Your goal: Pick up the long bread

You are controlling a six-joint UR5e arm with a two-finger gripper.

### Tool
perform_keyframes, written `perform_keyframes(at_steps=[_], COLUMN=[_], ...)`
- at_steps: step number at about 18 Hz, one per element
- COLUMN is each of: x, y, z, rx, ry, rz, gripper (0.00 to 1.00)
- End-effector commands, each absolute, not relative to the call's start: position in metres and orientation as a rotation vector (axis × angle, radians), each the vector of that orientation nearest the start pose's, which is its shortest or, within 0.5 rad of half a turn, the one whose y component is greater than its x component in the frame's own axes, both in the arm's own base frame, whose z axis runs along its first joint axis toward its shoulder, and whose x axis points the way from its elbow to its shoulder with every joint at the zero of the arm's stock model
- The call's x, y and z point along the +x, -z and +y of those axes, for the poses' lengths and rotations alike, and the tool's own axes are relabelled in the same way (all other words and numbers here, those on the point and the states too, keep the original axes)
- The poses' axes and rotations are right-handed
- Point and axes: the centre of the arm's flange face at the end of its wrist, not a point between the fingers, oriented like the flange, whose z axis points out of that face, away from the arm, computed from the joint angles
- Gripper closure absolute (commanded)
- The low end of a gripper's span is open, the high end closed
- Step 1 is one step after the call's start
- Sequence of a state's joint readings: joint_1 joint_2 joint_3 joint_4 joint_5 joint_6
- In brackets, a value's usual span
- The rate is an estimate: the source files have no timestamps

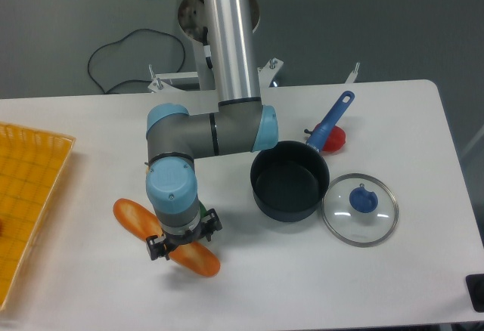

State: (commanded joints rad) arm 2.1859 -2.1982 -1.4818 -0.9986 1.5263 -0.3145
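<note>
Where the long bread (pixel 134 217) lies, claw (pixel 182 242) straddles.

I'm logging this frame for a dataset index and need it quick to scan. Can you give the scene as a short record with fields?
target: long bread, lying diagonally on the white table
gripper: gripper low over the bread's middle; open
hidden: a bit of something green shows behind the wrist
pot: dark pot with blue handle, right of the arm
lid: glass lid lying beside the pot
left edge: orange tray
</note>
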Motion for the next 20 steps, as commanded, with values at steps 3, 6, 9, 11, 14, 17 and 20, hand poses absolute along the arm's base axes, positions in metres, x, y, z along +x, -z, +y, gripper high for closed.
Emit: perform_keyframes(at_steps=[3, 6, 9, 11, 14, 17, 20], x=[-0.285, -0.286, -0.286, -0.283, -0.283, -0.279, -0.278], y=[-0.208, -0.206, -0.203, -0.197, -0.188, -0.187, -0.188], z=[0.642, 0.642, 0.643, 0.642, 0.643, 0.648, 0.649], rx=[-2.777, -2.782, -2.786, -2.798, -2.813, -2.818, -2.818], ry=[0.058, 0.057, 0.058, 0.058, 0.056, 0.056, 0.056], rz=[-1.383, -1.381, -1.383, -1.384, -1.378, -1.365, -1.362], gripper=[0.0, 0.0, 0.0, 0.0, 0.0, 0.0, 0.03])
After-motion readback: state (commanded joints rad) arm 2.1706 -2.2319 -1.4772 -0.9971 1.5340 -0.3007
